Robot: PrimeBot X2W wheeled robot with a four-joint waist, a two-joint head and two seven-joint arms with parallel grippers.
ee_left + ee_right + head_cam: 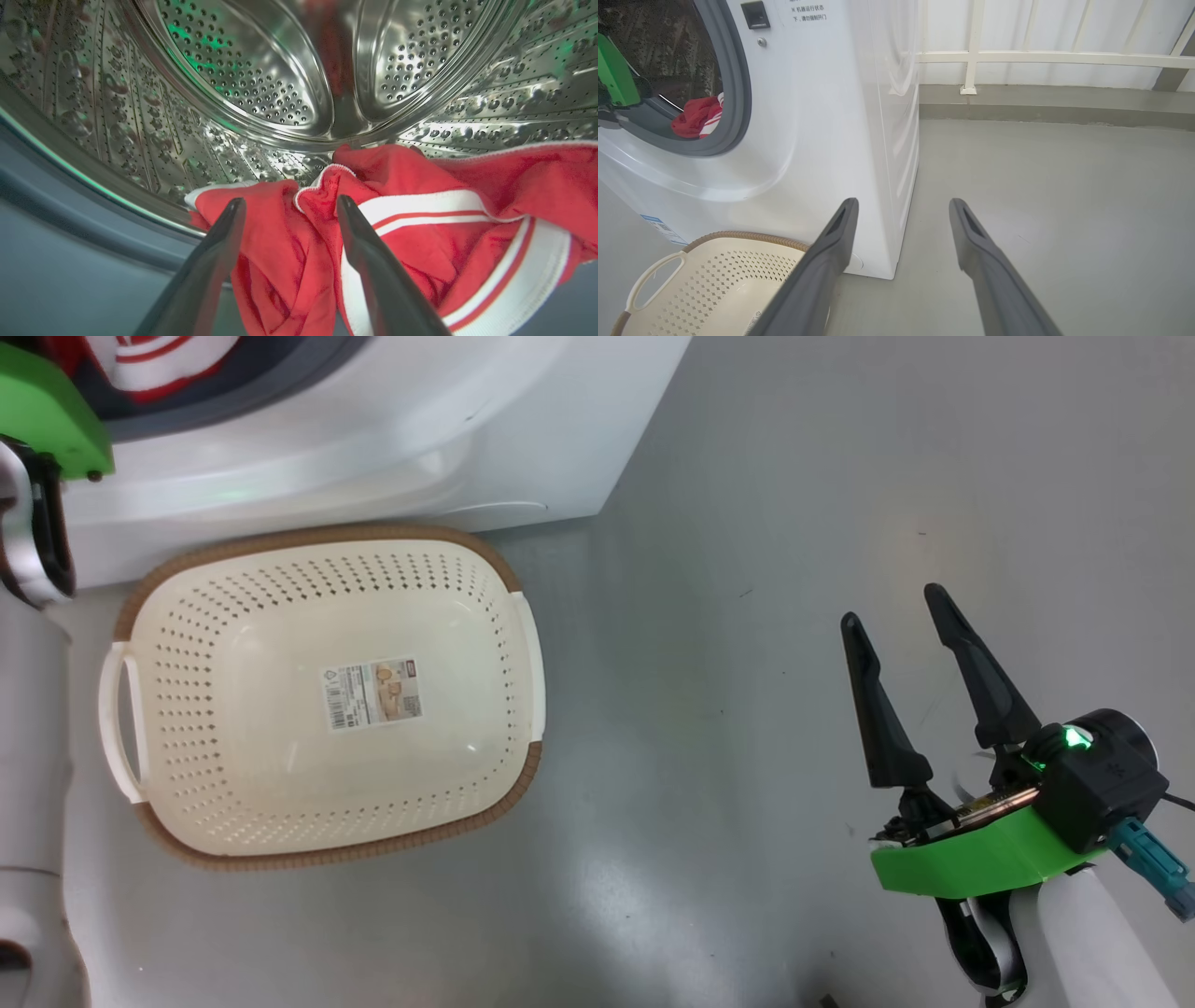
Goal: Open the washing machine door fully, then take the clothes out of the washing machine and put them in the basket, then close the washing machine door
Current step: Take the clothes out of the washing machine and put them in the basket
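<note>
inside one washing machine (808, 116), clothes (420, 224) lie at two spread left fingers (205, 280); right of one basket (308, 546), two right fingers (882, 709) spread.

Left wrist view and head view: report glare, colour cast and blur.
Left wrist view: green glints on the washing machine drum, its rings bowed by the wide lens; the left tool blurs near the bottom edge. Head view: soft glare on the basket floor.
</note>
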